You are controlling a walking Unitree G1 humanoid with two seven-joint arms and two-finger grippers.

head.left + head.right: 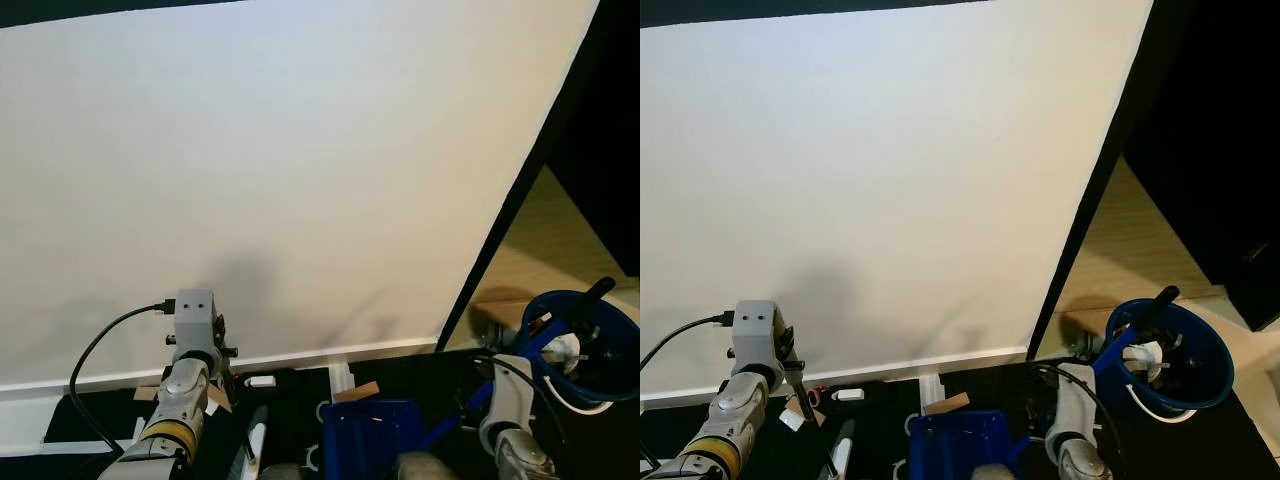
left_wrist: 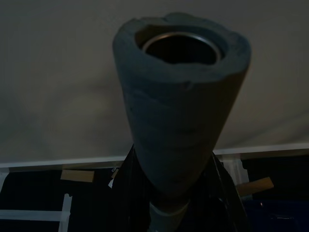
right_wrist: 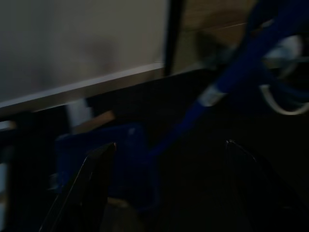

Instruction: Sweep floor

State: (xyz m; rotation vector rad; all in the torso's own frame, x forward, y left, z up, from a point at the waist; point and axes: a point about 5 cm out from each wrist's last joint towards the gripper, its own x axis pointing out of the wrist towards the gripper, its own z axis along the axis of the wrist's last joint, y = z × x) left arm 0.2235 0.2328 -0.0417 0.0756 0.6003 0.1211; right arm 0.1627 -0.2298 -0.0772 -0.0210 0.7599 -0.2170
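My left gripper (image 2: 176, 193) is shut on a thick grey foam-covered broom handle (image 2: 181, 101), which points up toward the white wall. The left arm (image 1: 190, 375) is at the lower left, over the dark floor. A blue dustpan (image 1: 370, 435) lies on the dark floor at the bottom centre, and its long blue handle (image 3: 231, 77) slants up to the right. My right gripper (image 3: 169, 159) hangs open just above the dustpan, with its fingers (image 3: 96, 183) wide apart. Cardboard scraps (image 1: 357, 392) and a small white piece (image 1: 262, 381) lie along the baseboard.
A white wall (image 1: 280, 180) with a white baseboard stands close in front. A blue bucket (image 1: 590, 345) holding odds and ends stands at the right. Past the wall's dark edge, a doorway opens onto a wooden floor (image 1: 560, 240). A black cable (image 1: 95, 360) loops from my left wrist.
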